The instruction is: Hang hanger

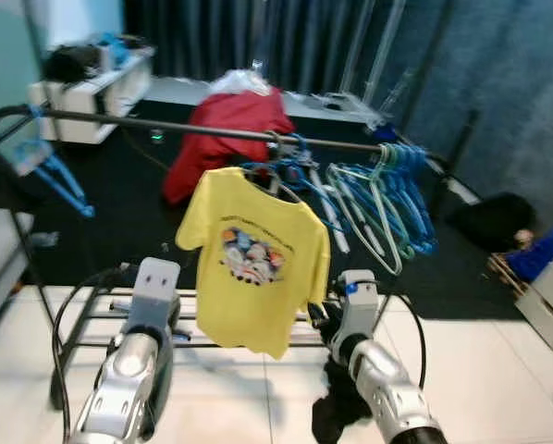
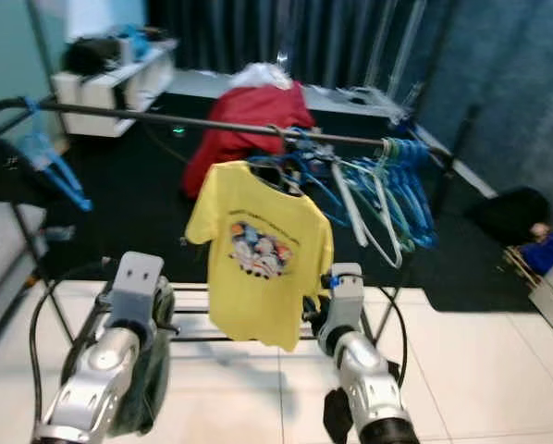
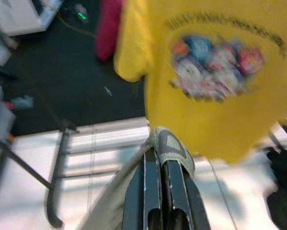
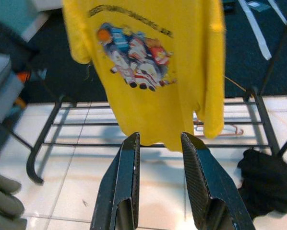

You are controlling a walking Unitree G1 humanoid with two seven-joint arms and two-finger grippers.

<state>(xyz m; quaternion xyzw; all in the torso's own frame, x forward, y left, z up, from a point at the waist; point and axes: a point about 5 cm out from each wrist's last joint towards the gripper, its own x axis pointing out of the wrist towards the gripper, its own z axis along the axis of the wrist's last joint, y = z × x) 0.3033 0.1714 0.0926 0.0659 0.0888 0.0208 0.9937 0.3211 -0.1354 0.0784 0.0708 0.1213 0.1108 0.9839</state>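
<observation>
Right claw (image 4: 159,143) released, fingers (image 4: 124,191) spread with nothing between, held low just near of the yellow shirt's (image 1: 254,259) hem. Left claw (image 3: 158,163) clenched on a fold of grey-green cloth (image 3: 170,148), which trails down beside the left arm, also just near of the shirt and to its left. Shirt draped on a hanger (image 1: 275,176) already hooked on the rail (image 1: 165,125), roughly at mid-rail, printed front facing the robot. To the right on the same rail, a bunch of empty blue and pale green hangers (image 1: 387,203), crowded together and tilted. Below the shirt, the rack's low bars (image 4: 134,125) over white tile floor (image 4: 76,191); a pink hanger (image 4: 215,129) lying on those bars. Black cloth (image 4: 268,182) heaped on the tiles by the right arm. Farther back, dark carpet (image 1: 129,203), a red garment (image 1: 230,129) beyond the rail, a white shelf (image 1: 92,88) far left, dark curtains (image 1: 258,37) behind.
</observation>
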